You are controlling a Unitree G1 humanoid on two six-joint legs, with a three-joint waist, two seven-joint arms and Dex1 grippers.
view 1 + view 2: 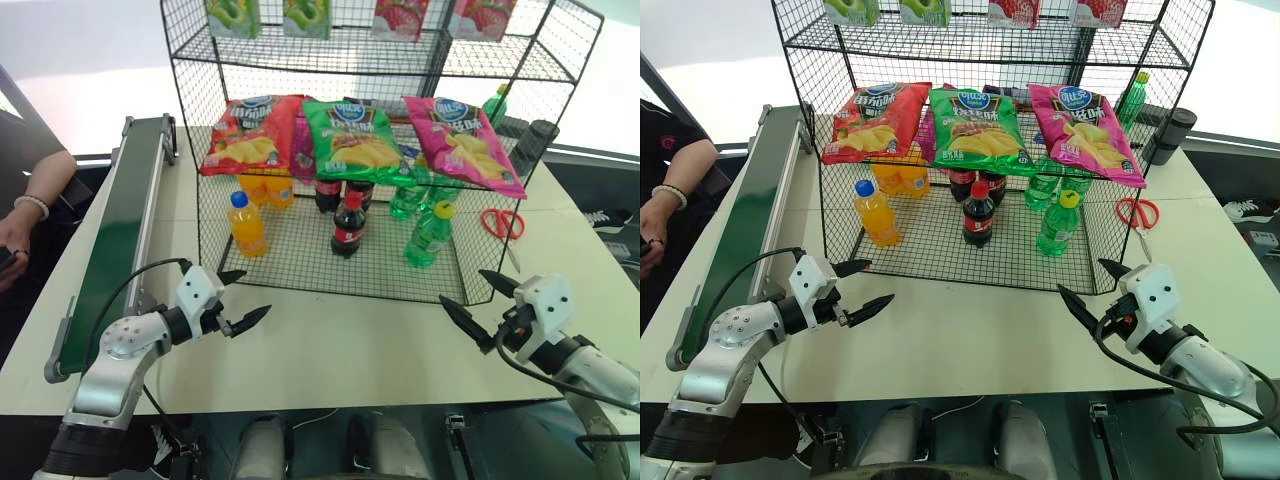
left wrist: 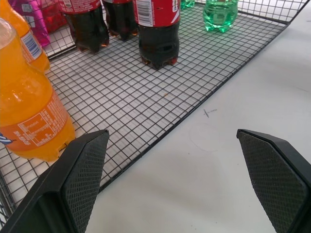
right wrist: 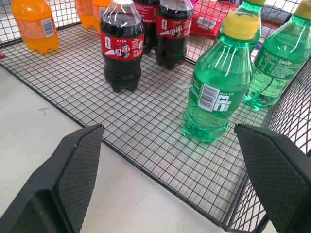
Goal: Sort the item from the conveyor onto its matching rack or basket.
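Observation:
The item, a clear-green bottle [image 1: 430, 236] with a yellow cap, stands upright on the bottom tier of the black wire rack [image 1: 300, 262], near its front right corner. In the right wrist view this bottle [image 3: 218, 85] is just ahead of my open right gripper [image 3: 169, 127], which hovers empty over the white table in front of the rack [image 1: 463, 286]. In front of the rack's left part my left gripper [image 1: 255, 291] is open too, with nothing between its fingers. Along the table's left side lies the dark-green conveyor [image 1: 118, 230], its belt bare.
On the same tier stand orange-drink bottles [image 1: 246, 225], cola bottles [image 1: 347, 227] and more green bottles [image 1: 405, 200]. Chip bags [image 1: 350, 135] lie on the tier above. Red scissors [image 1: 503, 222] lie right of the rack. A person's arm [image 1: 30, 195] rests beside the conveyor.

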